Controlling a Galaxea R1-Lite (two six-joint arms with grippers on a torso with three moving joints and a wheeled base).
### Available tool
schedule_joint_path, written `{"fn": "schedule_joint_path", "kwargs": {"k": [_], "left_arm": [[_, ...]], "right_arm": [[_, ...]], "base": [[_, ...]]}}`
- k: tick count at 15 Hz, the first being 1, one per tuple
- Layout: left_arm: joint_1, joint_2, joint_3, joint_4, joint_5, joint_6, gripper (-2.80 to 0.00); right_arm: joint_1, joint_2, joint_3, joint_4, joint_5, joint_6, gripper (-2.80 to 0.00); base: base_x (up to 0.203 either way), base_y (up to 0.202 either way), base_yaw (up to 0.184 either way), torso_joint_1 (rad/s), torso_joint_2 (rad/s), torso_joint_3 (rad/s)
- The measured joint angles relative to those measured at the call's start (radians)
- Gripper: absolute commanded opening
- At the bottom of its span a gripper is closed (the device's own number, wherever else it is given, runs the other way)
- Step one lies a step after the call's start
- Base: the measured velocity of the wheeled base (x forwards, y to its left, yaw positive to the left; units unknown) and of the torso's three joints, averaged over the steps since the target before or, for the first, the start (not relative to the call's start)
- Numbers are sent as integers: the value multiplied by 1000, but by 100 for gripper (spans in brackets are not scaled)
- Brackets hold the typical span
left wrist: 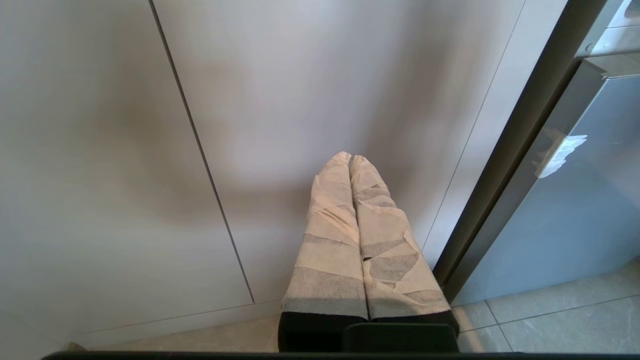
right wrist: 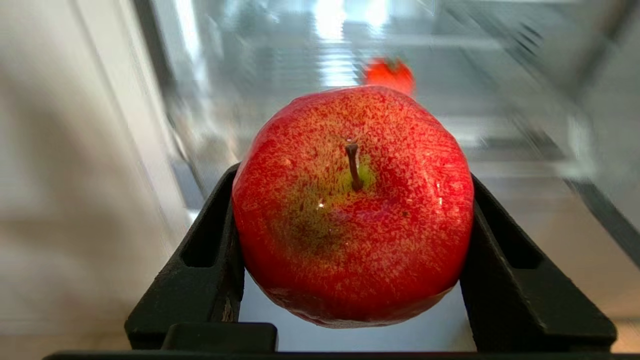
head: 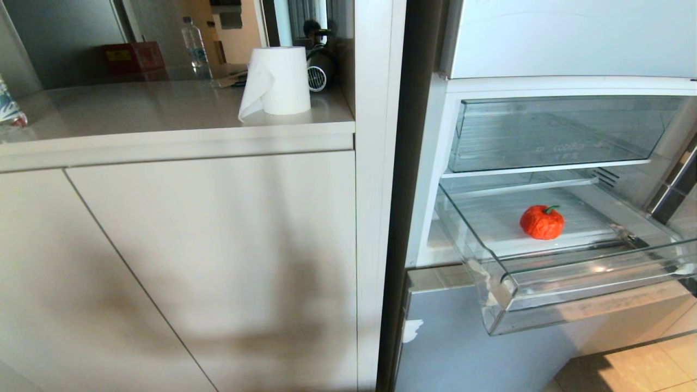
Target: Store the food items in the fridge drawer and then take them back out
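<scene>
One red-orange tomato (head: pixel 542 222) already sits in the pulled-out fridge drawer (head: pixel 588 291). The right gripper (right wrist: pixel 352 210) pinches a red apple (right wrist: pixel 352 205), not yet inside. The left gripper (left wrist: pixel 350 162) hangs pressed together by the cupboard (left wrist: pixel 100 150).

Head looks down at fridge drawer (head: pixel 544 283); right wrist faces it.

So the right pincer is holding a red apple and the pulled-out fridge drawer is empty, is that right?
Not quite. The right pincer does hold the red apple, but the fridge drawer isn't empty: the head view shows a red-orange tomato-like fruit lying on its floor.
</scene>
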Motion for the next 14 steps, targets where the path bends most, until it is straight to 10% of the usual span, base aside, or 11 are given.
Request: {"fn": "schedule_joint_path", "kwargs": {"k": [14], "left_arm": [[0,0,0,0,0,0,-280]], "right_arm": [[81,1127,-590,-304,85,18,-280]], "base": [[0,0,0,0,0,0]]}}
